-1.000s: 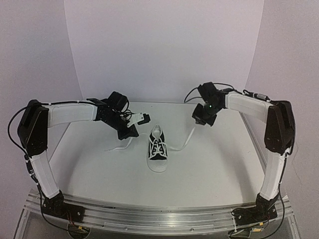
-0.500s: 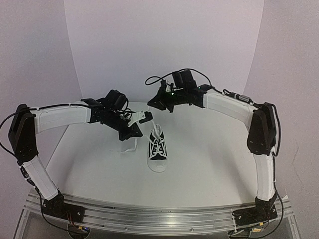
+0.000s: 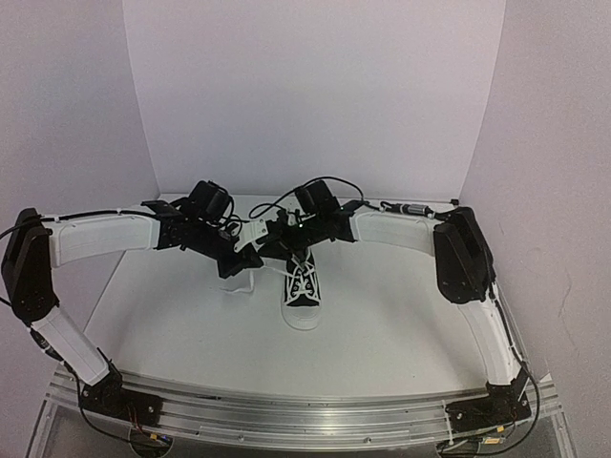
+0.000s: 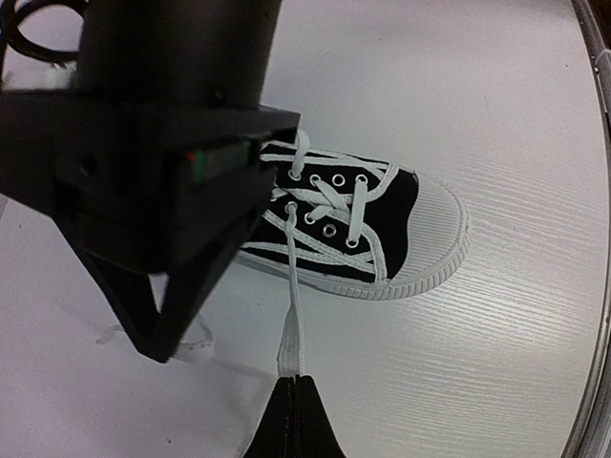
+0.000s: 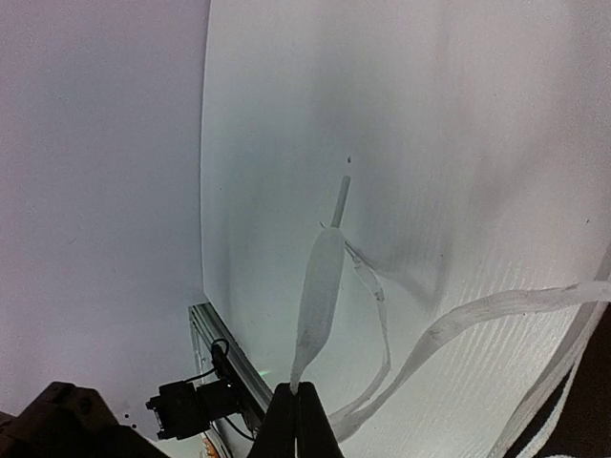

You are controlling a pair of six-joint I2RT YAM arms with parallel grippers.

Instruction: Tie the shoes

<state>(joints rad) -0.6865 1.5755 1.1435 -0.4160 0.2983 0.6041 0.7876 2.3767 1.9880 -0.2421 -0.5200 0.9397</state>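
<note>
The shoe (image 3: 303,292) is a small black sneaker with a white toe cap, standing mid-table with its toe toward the near edge. In the left wrist view the shoe (image 4: 382,224) lies just beyond my left gripper (image 4: 298,380). That gripper is shut on a white lace (image 4: 290,315) that runs taut up to the eyelets. My right gripper (image 5: 294,387) is shut on the other lace's end (image 5: 320,281), which hangs over the table left of the shoe. In the top view both grippers meet left of the shoe's heel: left gripper (image 3: 235,267), right gripper (image 3: 274,245).
The right arm's black wrist (image 4: 158,162) fills the upper left of the left wrist view, close above the shoe's heel. A loose stretch of lace (image 5: 477,315) lies on the white table (image 3: 401,324). White walls stand at the back and sides, and a metal rail (image 3: 305,412) runs along the near edge.
The right arm has swung from the right side leftward across the back of the shoe, carrying its lace over to the left. The left arm has drawn slightly left, still holding its lace.
</note>
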